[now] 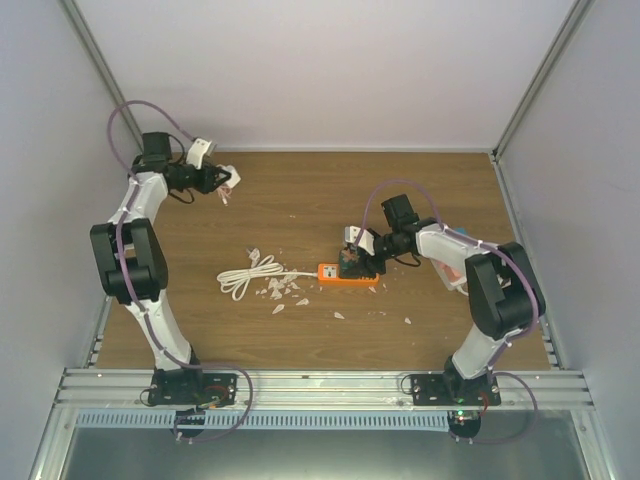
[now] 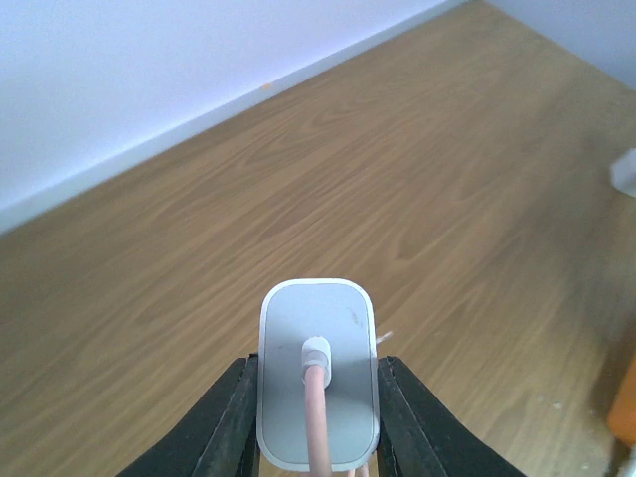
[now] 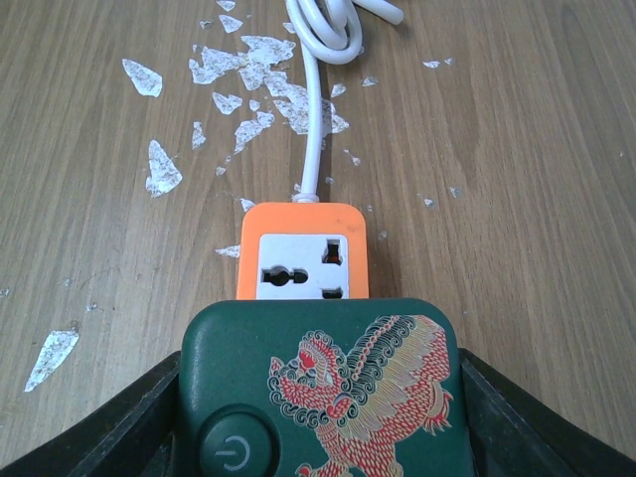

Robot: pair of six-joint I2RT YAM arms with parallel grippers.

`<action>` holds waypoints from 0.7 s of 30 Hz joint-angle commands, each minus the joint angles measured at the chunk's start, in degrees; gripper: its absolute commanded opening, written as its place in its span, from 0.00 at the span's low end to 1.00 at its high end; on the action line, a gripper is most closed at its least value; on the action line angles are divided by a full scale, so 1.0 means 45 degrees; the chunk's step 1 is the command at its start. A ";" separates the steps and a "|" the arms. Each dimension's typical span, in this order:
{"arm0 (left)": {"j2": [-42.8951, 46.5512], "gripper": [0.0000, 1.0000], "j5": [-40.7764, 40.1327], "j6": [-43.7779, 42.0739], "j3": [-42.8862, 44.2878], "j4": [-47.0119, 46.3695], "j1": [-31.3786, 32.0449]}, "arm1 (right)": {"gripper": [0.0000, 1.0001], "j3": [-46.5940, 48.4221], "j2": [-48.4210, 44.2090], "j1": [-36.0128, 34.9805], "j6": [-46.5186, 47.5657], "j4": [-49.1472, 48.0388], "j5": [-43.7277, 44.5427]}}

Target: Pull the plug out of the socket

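Well, far left, the left gripper clamps a white charger aloft. Mid-table, the green plug sits in the orange socket strip, its flanks squeezed by the right gripper: rigid, likely snug; the light strip may lift.

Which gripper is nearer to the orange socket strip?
Right. The right gripper is at the orange socket strip, shut on the green block on it. The left gripper is far away at the back left of the table, holding a white plug.
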State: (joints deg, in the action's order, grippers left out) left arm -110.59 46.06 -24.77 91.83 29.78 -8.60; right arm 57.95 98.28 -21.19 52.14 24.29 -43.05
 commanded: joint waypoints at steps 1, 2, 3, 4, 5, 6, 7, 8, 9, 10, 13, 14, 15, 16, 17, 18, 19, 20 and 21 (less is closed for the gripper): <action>-0.0941 0.24 -0.0017 0.0526 0.0697 0.0315 -0.0955 | 0.24 0.0043 0.0790 0.0224 0.0667 0.0301 0.1563; -0.1176 0.24 0.0008 0.0486 0.0873 0.0440 -0.1154 | 0.24 0.0062 0.0815 0.0230 0.0731 0.0377 0.1559; -0.1388 0.24 0.0053 0.0486 0.1003 0.0541 -0.1338 | 0.24 0.0070 0.0831 0.0235 0.0791 0.0423 0.1568; -0.1618 0.24 0.0103 0.0408 0.1131 0.0669 -0.1512 | 0.24 0.0088 0.0845 0.0236 0.0871 0.0507 0.1562; -0.1832 0.24 0.0087 0.0197 0.1267 0.0853 -0.1627 | 0.24 0.0104 0.0852 0.0236 0.0937 0.0584 0.1559; -0.2083 0.25 0.0029 0.0084 0.1433 0.1045 -0.1741 | 0.24 0.0119 0.0855 0.0246 0.0968 0.0649 0.1558; -0.2317 0.25 -0.0003 0.0035 0.1600 0.1195 -0.1861 | 0.24 0.0140 0.0882 0.0250 0.0998 0.0714 0.1561; -0.2539 0.25 0.0037 0.0073 0.1721 0.1292 -0.1993 | 0.24 0.0165 0.0890 0.0245 0.1036 0.0783 0.1561; -0.2763 0.25 0.0132 0.0185 0.1812 0.1300 -0.2158 | 0.24 0.0204 0.0918 0.0255 0.1048 0.0828 0.1568; -0.2954 0.25 0.0215 0.0299 0.1850 0.1259 -0.2318 | 0.24 0.0248 0.0946 0.0245 0.1040 0.0905 0.1577; -0.3437 0.25 0.0330 0.0427 0.2029 0.1126 -0.2702 | 0.24 0.0461 0.1064 0.0249 0.1043 0.1182 0.1512; -0.3614 0.26 0.0369 0.0444 0.2117 0.1140 -0.2794 | 0.24 0.0478 0.1084 0.0255 0.1074 0.1254 0.1496; -0.3786 0.26 0.0413 0.0473 0.2220 0.1156 -0.2886 | 0.24 0.0498 0.1099 0.0256 0.1112 0.1297 0.1482; -0.3975 0.26 0.0495 0.0480 0.2375 0.1192 -0.2978 | 0.24 0.0515 0.1103 0.0246 0.1151 0.1359 0.1466; -0.4153 0.26 0.0566 0.0500 0.2502 0.1221 -0.3046 | 0.24 0.0546 0.1141 0.0250 0.1180 0.1413 0.1473; -0.4290 0.26 0.0599 0.0497 0.2596 0.1205 -0.3142 | 0.24 0.0611 0.1189 0.0260 0.1181 0.1510 0.1496; -0.4439 0.26 0.0652 0.0505 0.2676 0.1194 -0.3200 | 0.24 0.0685 0.1246 0.0256 0.1184 0.1578 0.1516; -0.4597 0.26 0.0705 0.0496 0.2759 0.1204 -0.3261 | 0.24 0.0743 0.1290 0.0249 0.1196 0.1648 0.1533; -0.4758 0.27 0.0743 0.0504 0.2848 0.1211 -0.3308 | 0.24 0.0804 0.1320 0.0250 0.1198 0.1696 0.1538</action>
State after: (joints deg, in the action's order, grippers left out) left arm -129.84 46.63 -22.92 101.86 35.57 -22.37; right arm 61.60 100.62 -20.82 55.68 28.93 -43.64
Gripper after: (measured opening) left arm 0.288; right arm 0.618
